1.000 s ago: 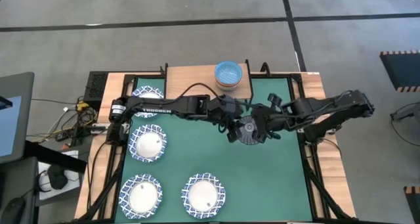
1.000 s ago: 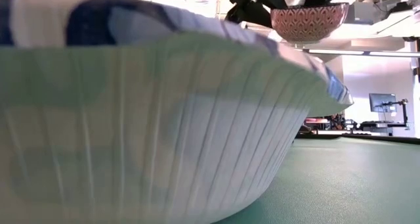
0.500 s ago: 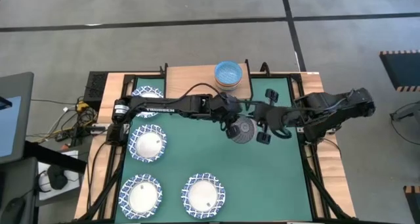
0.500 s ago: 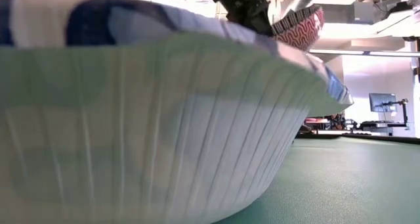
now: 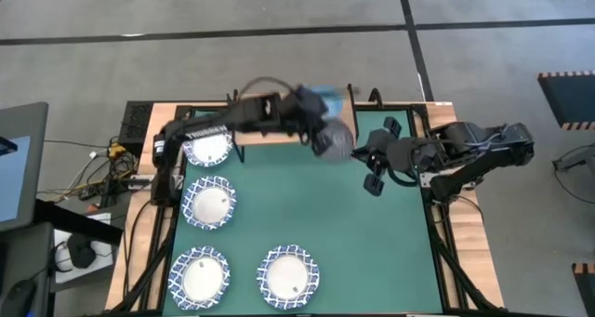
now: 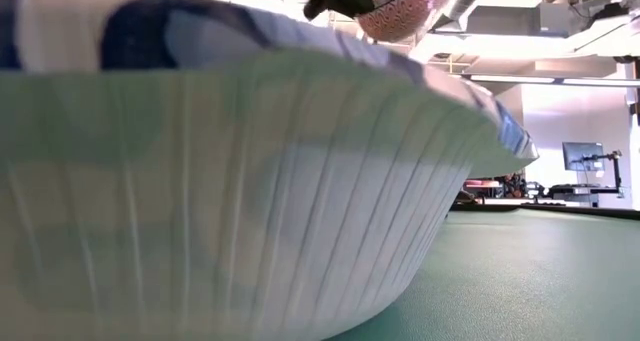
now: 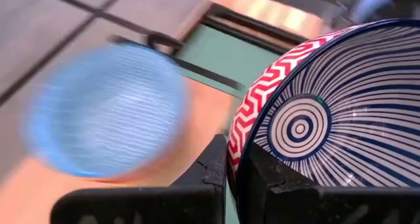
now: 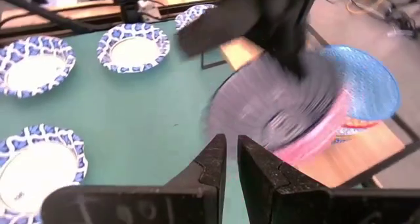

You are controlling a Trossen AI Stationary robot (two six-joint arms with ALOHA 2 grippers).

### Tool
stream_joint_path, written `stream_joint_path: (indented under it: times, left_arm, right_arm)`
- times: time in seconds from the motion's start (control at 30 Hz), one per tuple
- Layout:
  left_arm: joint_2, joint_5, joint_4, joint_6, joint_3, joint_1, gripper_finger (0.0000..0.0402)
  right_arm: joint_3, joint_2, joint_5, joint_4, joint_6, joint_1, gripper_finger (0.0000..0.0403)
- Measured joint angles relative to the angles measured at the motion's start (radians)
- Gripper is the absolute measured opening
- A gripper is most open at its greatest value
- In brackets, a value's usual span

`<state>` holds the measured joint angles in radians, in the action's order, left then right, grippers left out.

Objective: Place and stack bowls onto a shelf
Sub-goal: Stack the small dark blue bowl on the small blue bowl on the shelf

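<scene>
My left gripper (image 5: 318, 133) is shut on a small bowl (image 5: 335, 138) with blue-grey rays inside and red zigzag outside, held in the air by the right end of the shelf (image 5: 270, 112), a wooden plank at the table's far edge. A pale blue bowl (image 7: 105, 119) sits on top of a small stack on that plank. In the low view the held bowl (image 6: 400, 1) shows at the top. To the bowl's right, my right gripper (image 5: 372, 159) stands over the green mat, its fingers a narrow gap apart with nothing between them. My left gripper pinches the ray-patterned bowl's rim (image 7: 237, 142), one finger (image 7: 213, 165) on the red outer wall and one finger (image 7: 266, 175) inside. The fingers come from the table's left side. The bowl is lifted clear, mouth up, above the shelf's height.
Several wide bowls with blue lattice rims sit on the green mat (image 5: 372, 252) along its left and near sides, such as one bowl (image 5: 209, 204) and another (image 5: 288, 272). One of them (image 6: 200, 181) fills the low view. The mat's right half is bare.
My left gripper has shut on the ray-patterned bowl's rim and carried it from above the mat's middle up and toward the far edge, to the shelf. The bowl tipped on the way. My right gripper has risen, clear of the bowl.
</scene>
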<state>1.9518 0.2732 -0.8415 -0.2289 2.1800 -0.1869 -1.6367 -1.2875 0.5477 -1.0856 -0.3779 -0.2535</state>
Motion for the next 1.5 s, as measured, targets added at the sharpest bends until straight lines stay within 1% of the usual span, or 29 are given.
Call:
stream_joint_path:
  times: [0.13, 0.2, 0.3, 0.43, 0.53, 0.63, 0.83, 1.1, 1.2, 1.5]
  left_arm:
    - [0.003, -0.014, -0.006, 0.011, 0.108, -0.09, 0.0008]
    - [0.0, -0.029, -0.007, 0.015, 0.139, -0.141, 0.0009]
    - [0.01, -0.043, -0.015, 0.008, 0.148, -0.224, 0.0009]
    - [0.041, -0.144, -0.03, -0.027, 0.14, -0.308, 0.001]
    - [0.058, -0.198, -0.04, -0.015, 0.141, -0.332, 0.001]
    - [0.084, -0.237, -0.066, 0.032, 0.141, -0.342, 0.0011]
    - [0.11, -0.293, -0.05, 0.092, 0.141, -0.346, 0.0011]
    - [0.113, -0.311, -0.04, 0.146, 0.141, -0.346, 0.0016]
    - [0.113, -0.328, -0.044, 0.147, 0.141, -0.35, 0.0033]
    - [0.112, -0.348, -0.031, 0.13, 0.141, -0.358, 0.0108]
  right_arm:
    - [0.0, 0.0, 0.001, -0.011, -0.046, 0.031, 0.0065]
    - [0.0, 0.0, 0.001, -0.012, -0.065, 0.05, 0.0065]
    - [0.0, 0.0, 0.0, -0.012, -0.078, 0.077, 0.0065]
    - [0.0, 0.0, -0.001, -0.014, -0.086, 0.11, 0.0065]
    - [0.0, 0.0, -0.005, -0.016, -0.093, 0.13, 0.0065]
    - [0.0, 0.0, -0.011, -0.021, -0.094, 0.146, 0.0065]
    - [0.001, 0.0, -0.025, -0.034, -0.103, 0.182, 0.0065]
    - [0.001, -0.001, -0.027, -0.037, -0.104, 0.236, 0.0066]
    - [0.001, -0.001, -0.027, -0.037, -0.103, 0.26, 0.0065]
    - [0.002, -0.002, -0.027, -0.035, -0.085, 0.341, 0.0066]
